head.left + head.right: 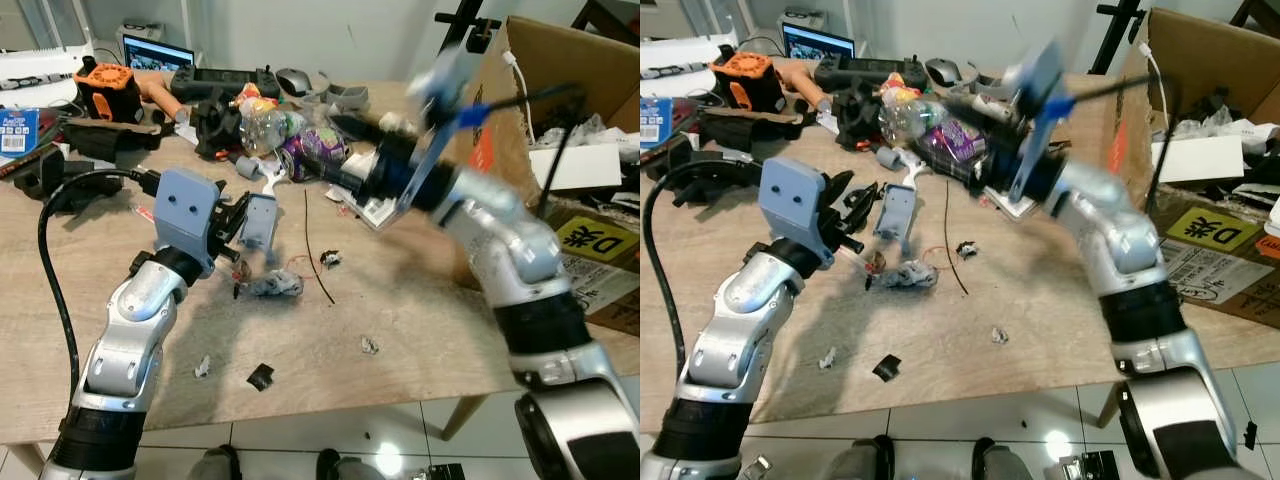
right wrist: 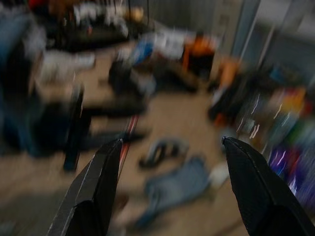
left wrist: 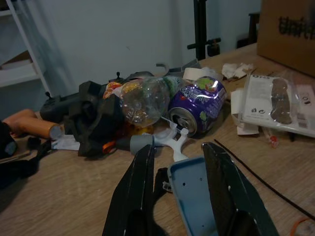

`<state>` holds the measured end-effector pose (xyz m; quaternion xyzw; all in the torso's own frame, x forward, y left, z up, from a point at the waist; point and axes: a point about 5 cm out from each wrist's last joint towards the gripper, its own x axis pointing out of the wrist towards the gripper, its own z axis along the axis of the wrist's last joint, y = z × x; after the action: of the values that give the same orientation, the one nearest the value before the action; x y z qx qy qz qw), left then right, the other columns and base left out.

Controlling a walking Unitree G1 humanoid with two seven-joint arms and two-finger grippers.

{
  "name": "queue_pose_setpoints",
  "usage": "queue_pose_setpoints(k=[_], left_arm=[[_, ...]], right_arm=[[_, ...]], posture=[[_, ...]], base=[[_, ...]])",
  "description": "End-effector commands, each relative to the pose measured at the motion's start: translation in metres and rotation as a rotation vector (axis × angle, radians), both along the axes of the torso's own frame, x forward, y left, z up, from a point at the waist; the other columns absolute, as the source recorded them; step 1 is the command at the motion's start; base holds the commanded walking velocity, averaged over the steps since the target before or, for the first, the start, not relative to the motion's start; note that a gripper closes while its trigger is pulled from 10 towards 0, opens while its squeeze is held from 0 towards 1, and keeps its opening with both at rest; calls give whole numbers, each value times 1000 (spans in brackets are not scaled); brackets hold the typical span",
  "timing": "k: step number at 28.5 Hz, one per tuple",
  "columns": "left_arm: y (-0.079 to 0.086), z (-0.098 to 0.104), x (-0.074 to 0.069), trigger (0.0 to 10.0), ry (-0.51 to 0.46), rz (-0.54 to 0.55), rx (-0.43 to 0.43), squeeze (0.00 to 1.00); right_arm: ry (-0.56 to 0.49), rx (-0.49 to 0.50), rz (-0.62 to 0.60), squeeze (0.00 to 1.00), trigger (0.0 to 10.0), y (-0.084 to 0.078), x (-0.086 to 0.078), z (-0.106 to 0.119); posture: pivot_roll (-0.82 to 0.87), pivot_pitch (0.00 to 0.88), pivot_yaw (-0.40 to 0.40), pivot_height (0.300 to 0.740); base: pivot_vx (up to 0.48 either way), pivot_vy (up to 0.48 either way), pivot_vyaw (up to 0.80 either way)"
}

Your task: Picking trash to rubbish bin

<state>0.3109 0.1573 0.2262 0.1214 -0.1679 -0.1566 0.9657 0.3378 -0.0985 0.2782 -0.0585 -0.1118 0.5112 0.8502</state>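
**Two claws over a cluttered worktop**

Two claws are up over the wooden worktop, and scraps lie all across it. The left claw sits low at the left, its black fingers parted narrowly just left of and above a pale blue plastic piece, which lies flat on the wood. Just near of that piece rests a grey crumpled wad, with a thin black wire running past its right side. Smaller bits dot the near edge: a black scrap, a pale scrap and another pale one to the right.

Over to the right claw: it is blurred, raised above the far middle of the worktop, fingers spread wide with nothing between them. Below and beyond it lies the far pile, with a crushed purple can touching a clear plastic bottle. A packaged item in clear wrap lies right of the can. An open cardboard box stands at the far right.
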Motion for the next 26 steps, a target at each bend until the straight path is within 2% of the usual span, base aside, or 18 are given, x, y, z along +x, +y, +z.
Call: queue_pose_setpoints(k=[1,2,3,4,7,10,12,13,14,15,18,20,22,24,26], left_arm=[[3,-7,0,10000,30,27,37,0],[3,-7,0,10000,30,27,37,0],[7,-8,2,10000,35,63,40,0],[13,-7,3,10000,36,94,32,0],[18,-6,5,10000,38,118,12,0],[12,-9,7,10000,54,79,21,0],[11,-9,6,10000,56,72,20,0],[8,-10,5,10000,58,59,26,0],[8,-10,5,10000,58,59,26,0],[7,-10,6,10000,59,59,27,0],[6,-10,5,10000,58,59,25,0],[7,-9,7,10000,56,64,26,0],[8,-9,7,10000,55,68,24,0],[9,-10,5,10000,57,70,19,0],[8,-12,5,10000,61,69,19,0]], right_arm=[[61,-61,34,0,10000,3,-9,-13],[61,-61,34,0,10000,3,-9,-13],[91,-74,38,949,10000,3,-11,-20],[115,-89,35,1000,10000,4,-14,-26],[173,-102,51,1000,10000,4,-22,-41],[208,-151,82,1000,10000,7,-28,-63],[208,-165,83,1000,10000,8,-29,-67],[217,-169,75,851,10000,10,-29,-77],[217,-169,75,851,10000,10,-29,-77],[225,-168,64,0,10000,12,-28,-84],[210,-262,21,0,10000,16,-27,-111],[197,-289,11,0,10000,17,-26,-117],[200,-293,4,0,10000,17,-25,-120],[179,-312,-18,0,10000,18,-23,-124],[145,-280,-79,0,10000,17,-15,-127]], posture=[[73,194,-68,740],[73,194,-68,740],[81,210,-70,740],[71,206,-67,740],[73,185,-63,740],[69,200,-61,740],[70,192,-60,740],[74,182,-57,740],[74,182,-57,740],[74,201,-58,740],[76,183,-58,740],[80,197,-62,740],[78,218,-64,740],[71,202,-62,740],[77,211,-65,740]], base=[[0,0,0],[0,0,0],[0,0,0],[0,0,0],[0,0,0],[0,0,0],[0,0,0],[0,0,0],[0,0,0],[0,0,0],[0,0,0],[0,0,0],[0,0,0],[0,0,0],[0,0,0]])
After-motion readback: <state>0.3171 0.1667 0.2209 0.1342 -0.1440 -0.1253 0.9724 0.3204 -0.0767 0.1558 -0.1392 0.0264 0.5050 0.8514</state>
